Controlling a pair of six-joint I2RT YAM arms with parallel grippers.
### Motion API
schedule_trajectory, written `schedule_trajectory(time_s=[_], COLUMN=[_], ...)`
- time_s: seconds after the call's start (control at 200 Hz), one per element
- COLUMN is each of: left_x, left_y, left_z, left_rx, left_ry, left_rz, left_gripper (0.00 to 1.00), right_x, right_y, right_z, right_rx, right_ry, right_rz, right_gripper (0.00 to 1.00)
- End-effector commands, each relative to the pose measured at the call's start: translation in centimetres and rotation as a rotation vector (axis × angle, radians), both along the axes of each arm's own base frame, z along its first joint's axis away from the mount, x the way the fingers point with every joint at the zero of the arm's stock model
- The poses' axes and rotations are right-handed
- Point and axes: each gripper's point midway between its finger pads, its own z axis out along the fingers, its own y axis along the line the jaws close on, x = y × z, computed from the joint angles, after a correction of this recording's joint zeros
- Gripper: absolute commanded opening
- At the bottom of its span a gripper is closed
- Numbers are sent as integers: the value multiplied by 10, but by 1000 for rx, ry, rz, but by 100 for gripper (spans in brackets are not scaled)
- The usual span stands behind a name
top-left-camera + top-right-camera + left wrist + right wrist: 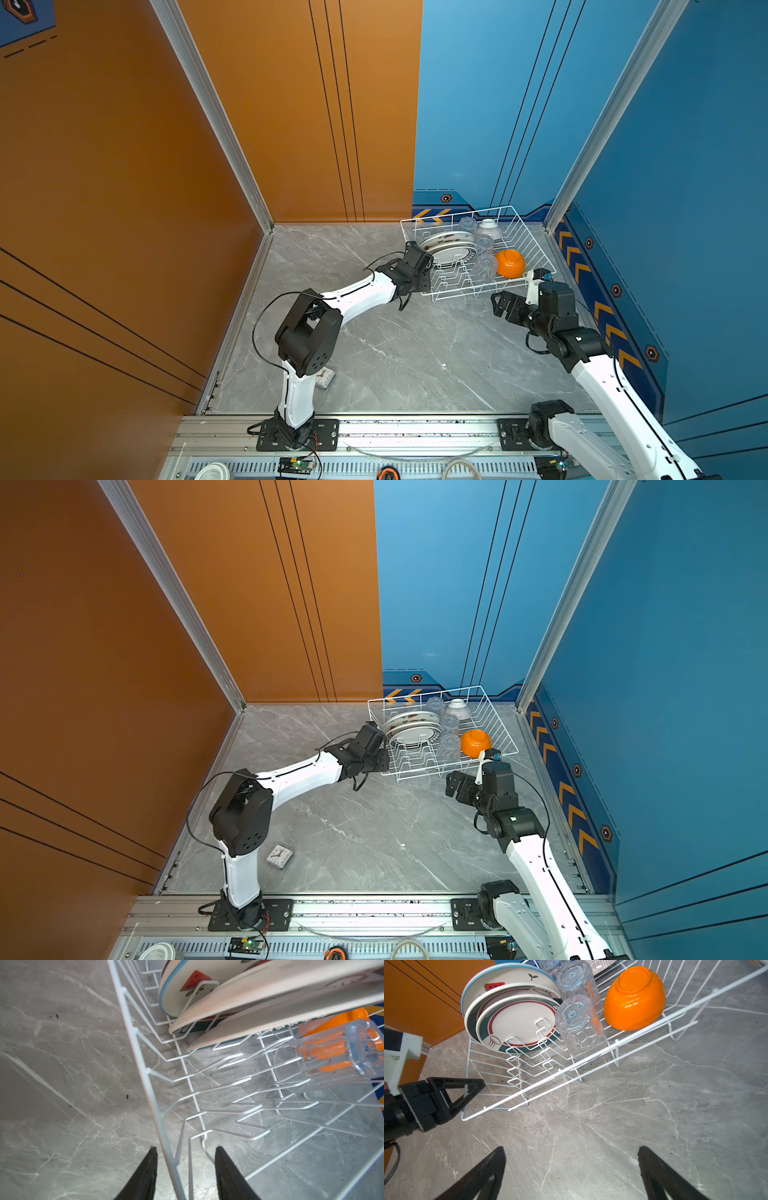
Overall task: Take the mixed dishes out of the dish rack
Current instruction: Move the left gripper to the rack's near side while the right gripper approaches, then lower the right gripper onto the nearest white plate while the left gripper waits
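The left claw (186, 1148) sits at the side rim of the dish rack (148, 1069), one finger outside the wire and one inside. It is spread only partway and not pinching yet, with a gap showing on both sides of the wire. I'd guess it is there to steady the rack or pull it closer, not to take a dish. The nearest plates (517, 1022) stand a few dividers beyond its tips, out of its bite.

Nothing has left the rack. Three plates lean on edge in the zigzag dividers, which keep them from rolling. Past them from the left claw are the glasses (577, 1014), mouth down as for draining, then the orange bowl (633, 999), also upside down. The little white ribbed bowl (488, 228) sits at the far back.

The right claw (571, 1148) is spread wide and empty above the bare table (654, 1115), short of the rack's near rim. Straight ahead of it, just over that rim, are a glass and the orange bowl, likely its first pick. That wide spread suits the bowl's round back, though glossy plastic could slip.

The small clock (279, 856) lies well behind the left claw, by that arm's base.
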Motion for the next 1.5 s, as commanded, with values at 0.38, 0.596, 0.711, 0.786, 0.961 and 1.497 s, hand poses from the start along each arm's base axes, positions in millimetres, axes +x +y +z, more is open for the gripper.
schedule_trajectory(time_s=[0.38,0.596,0.711,0.786,0.961,1.497], left_x=[5,-8,-20,-28,-49,-127], left_y=[47,70,79,84,99,177], left_z=[-38,-50,-54,-55,-53,-35], left_rx=[113,187,201,209,236,262], left_ry=[70,93,112,120,122,128], left_rz=[122,133,118,110,81,132], left_gripper=[19,9,5,0,0,0], right_x=[-8,-4,-1,0,2,2], right_y=[-3,12,19,25,42,118], right_z=[-12,-15,-12,-10,-3,8], right_rx=[-1,2,-31,-51,-90,-260], right_ry=[95,128,132,128,109,60], right_rz=[-28,41,76,102,173,478], right_gripper=[100,100,100,100,100,100])
